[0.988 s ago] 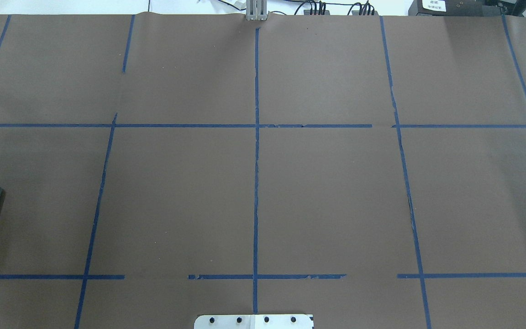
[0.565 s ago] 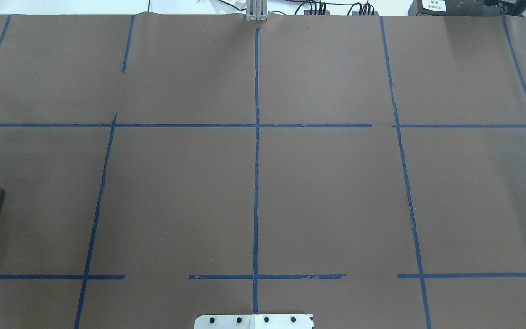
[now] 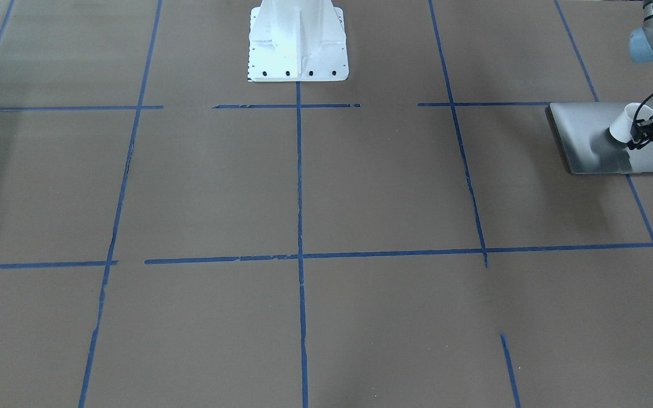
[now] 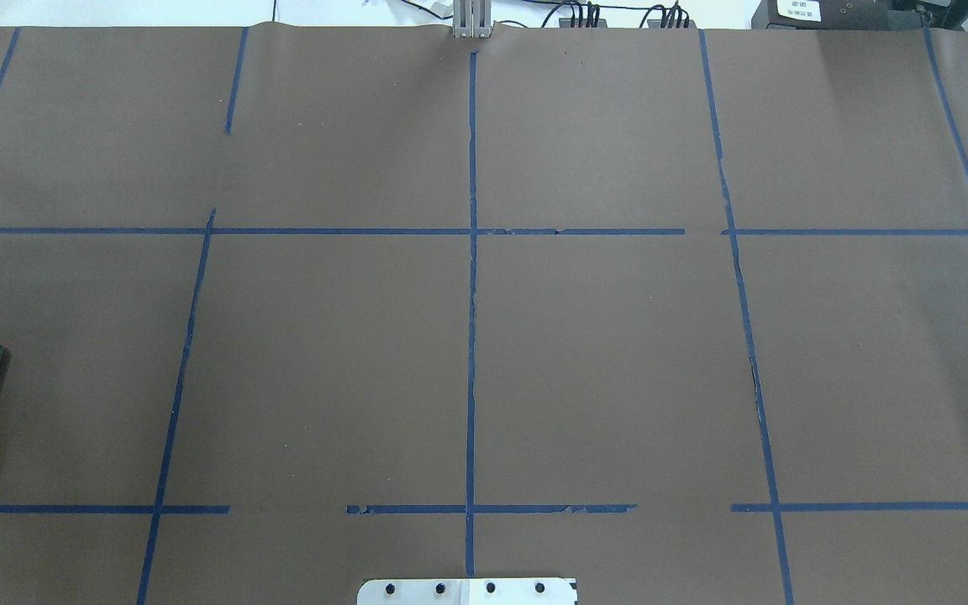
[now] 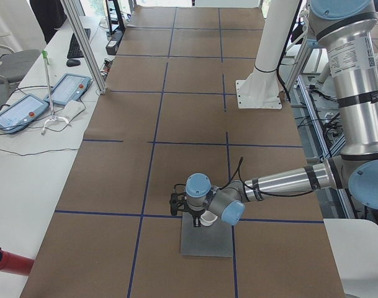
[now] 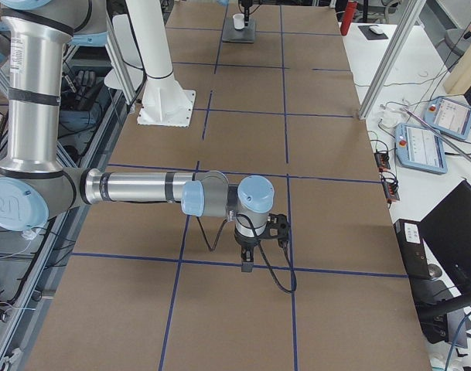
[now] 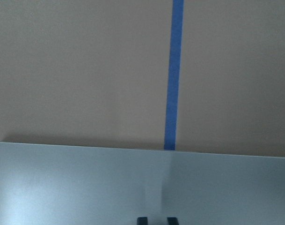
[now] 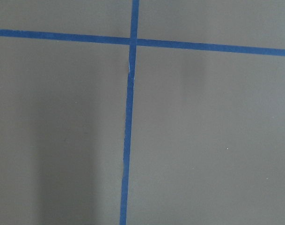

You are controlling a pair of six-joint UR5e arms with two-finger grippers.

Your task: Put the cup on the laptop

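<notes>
LEFT ARM BRINGS CUP TO LAPTOP: The robot's left gripper [image 3: 638, 135] grips the small white cup [image 3: 623, 126], fingers pinched on its wall just under the rim, over the closed silver-grey laptop [image 3: 576, 122]. The laptop lies flat near the end of the table [image 3: 360, 187] on the robot's left side.

From across the table, the cup sits over the lid's middle with a dark shadow beside it. Whether its base touches the lid cannot be told.

The side view from the robot's left shows what that view crops: the left arm [image 5: 288, 180] stretched low over the brown paper, wrist bent down above the cup. The left wrist camera misses the cup. It catches two dark fingertips [image 7: 142, 220] close together, a narrow gap between them, over the lid, with a strip of blue tape [image 7: 172, 75] beyond its edge.

The overhead view catches only a sliver of the laptop at its left edge.

The right gripper [image 6: 247, 264] appears solely in the view from the robot's right, pointing straight down high over the table, well apart from the laptop. Whether its fingers are apart or together cannot be told. Its wrist camera shows just a tape crossing.

A printed sticker [image 5: 355, 57] on the left arm's upright section and a white label [image 4: 799, 10] on a dark box beyond the table are too small to read.
</notes>
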